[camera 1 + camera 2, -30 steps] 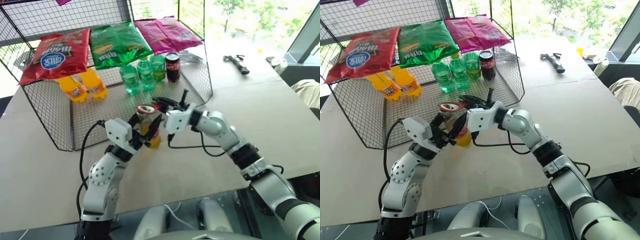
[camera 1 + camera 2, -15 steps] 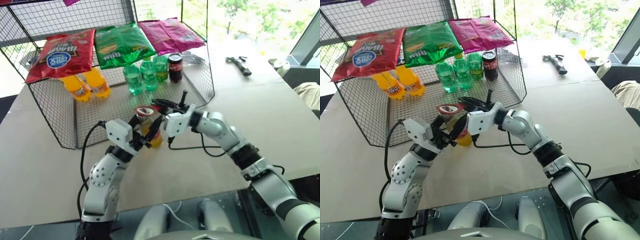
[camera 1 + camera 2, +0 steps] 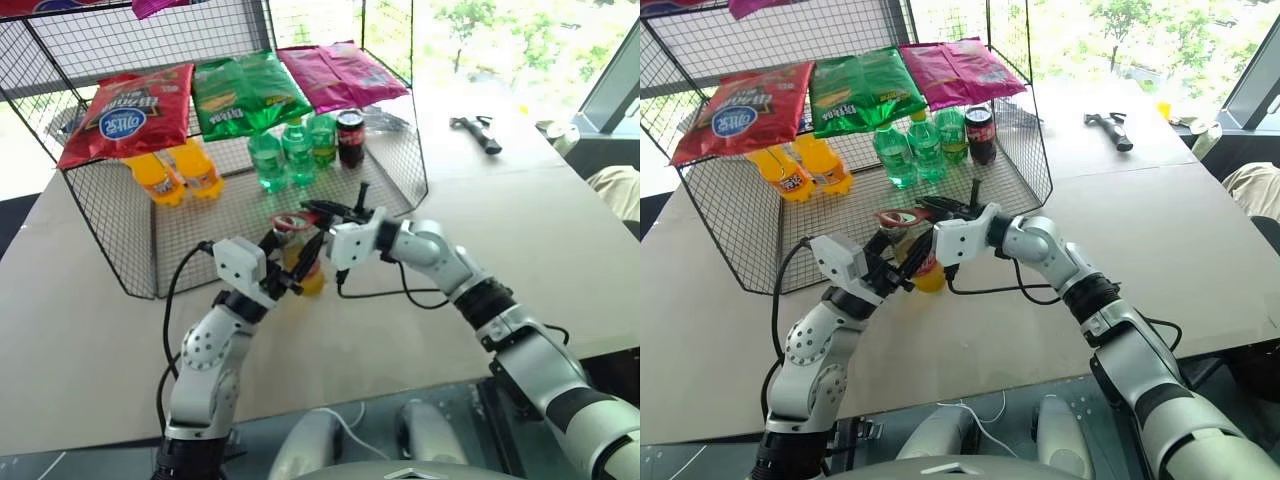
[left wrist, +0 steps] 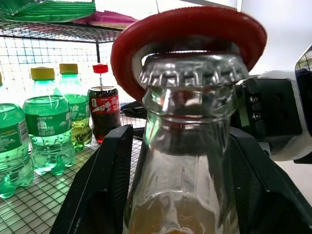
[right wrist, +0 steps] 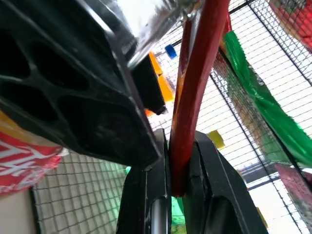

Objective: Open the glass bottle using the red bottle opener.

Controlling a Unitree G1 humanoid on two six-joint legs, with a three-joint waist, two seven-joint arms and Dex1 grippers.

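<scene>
The glass bottle [image 3: 306, 274] stands upright on the table with orange drink in its lower part. My left gripper [image 3: 296, 262] is shut on it, one black finger [image 4: 105, 190] on each side of the clear neck [image 4: 187, 165]. The red bottle opener [image 4: 187, 29] has its ring head lying over the metal crown cap [image 4: 194, 73]. From the right, my right gripper [image 3: 320, 212] reaches in level and is shut on the opener's flat handle [image 5: 195, 83], which is pinched between its two fingers [image 5: 146, 175].
A wire rack [image 3: 120, 250] behind the bottle holds snack bags [image 3: 125, 110], orange plastic bottles [image 3: 175, 175], green bottles [image 3: 285, 155] and a cola bottle [image 3: 349, 135]. A black cable [image 3: 400, 297] lies under the right arm. A dark tool [image 3: 475, 130] lies far right.
The whole picture has shifted slightly. Both grippers, the bottle and the opener keep their places.
</scene>
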